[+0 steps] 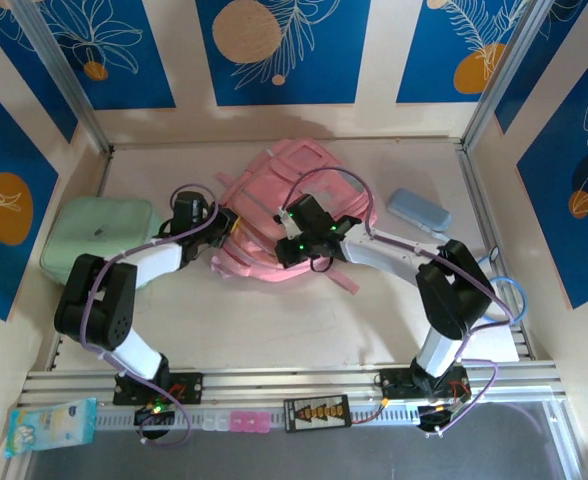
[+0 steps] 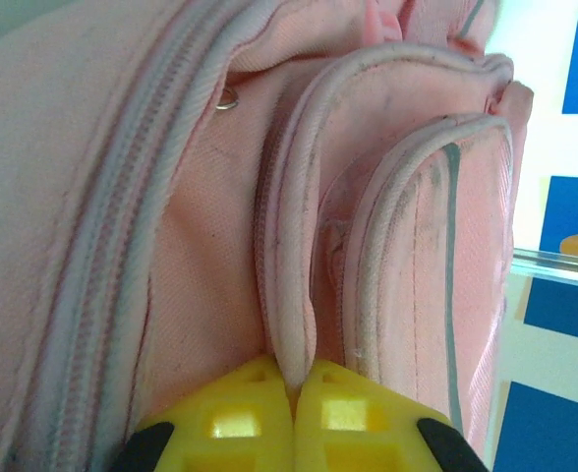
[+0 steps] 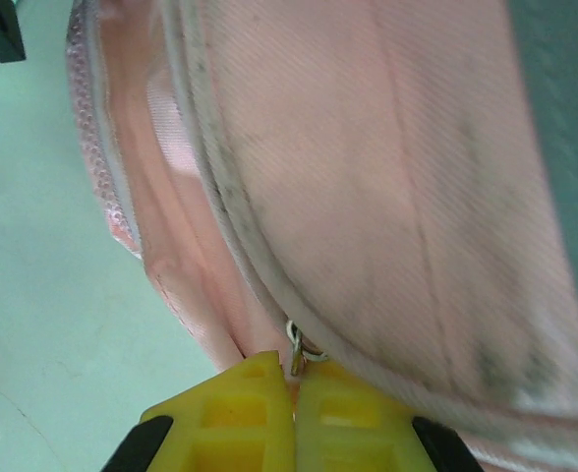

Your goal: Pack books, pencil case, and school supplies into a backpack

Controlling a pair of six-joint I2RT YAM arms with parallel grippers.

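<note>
Both ends of the pink backpack (image 1: 299,170), lying mid-surface (image 1: 274,315), are gripped: my left hand (image 2: 294,379) is clamped on a pocket's piped edge (image 2: 294,295), my right hand (image 3: 294,372) on the zip's metal ring (image 3: 302,344), zip line curving away from it.

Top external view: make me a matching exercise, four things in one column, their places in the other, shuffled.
Things:
1. backpack
2. pencil case
3. mint-green case
4. tissue pack

Places:
a. left side of the table
b. near left corner, at the front edge
c. middle of the table
d. far right part of the table

Pairs: 1-c, 2-d, 3-a, 4-b.
</note>
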